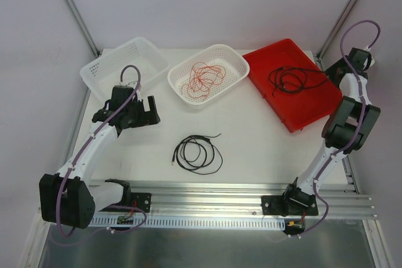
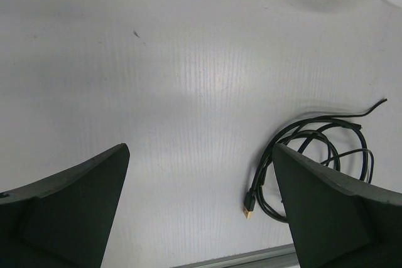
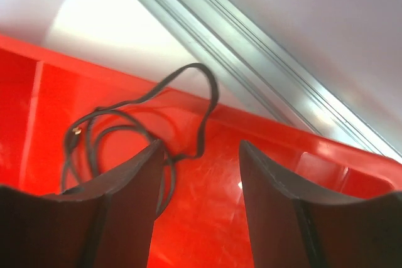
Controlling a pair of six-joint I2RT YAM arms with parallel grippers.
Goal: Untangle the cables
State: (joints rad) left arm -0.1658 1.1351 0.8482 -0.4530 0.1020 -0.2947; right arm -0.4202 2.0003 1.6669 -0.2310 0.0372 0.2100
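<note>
A coiled black USB cable (image 1: 198, 152) lies on the white table at centre; it also shows in the left wrist view (image 2: 314, 155), with its gold plug (image 2: 247, 211) pointing toward the near edge. A thin red cable (image 1: 204, 78) lies bunched in the middle white basket (image 1: 235, 70). A black cable (image 1: 295, 78) lies in the red bin (image 1: 311, 108) and shows in the right wrist view (image 3: 125, 130). My left gripper (image 1: 149, 111) (image 2: 201, 155) is open and empty above bare table, left of the USB cable. My right gripper (image 3: 198, 149) is closing and empty above the red bin.
An empty white basket (image 1: 103, 70) stands at the back left beside my left arm. Aluminium rails (image 1: 220, 202) run along the near table edge. A metal frame post (image 3: 251, 67) runs past the red bin's far side.
</note>
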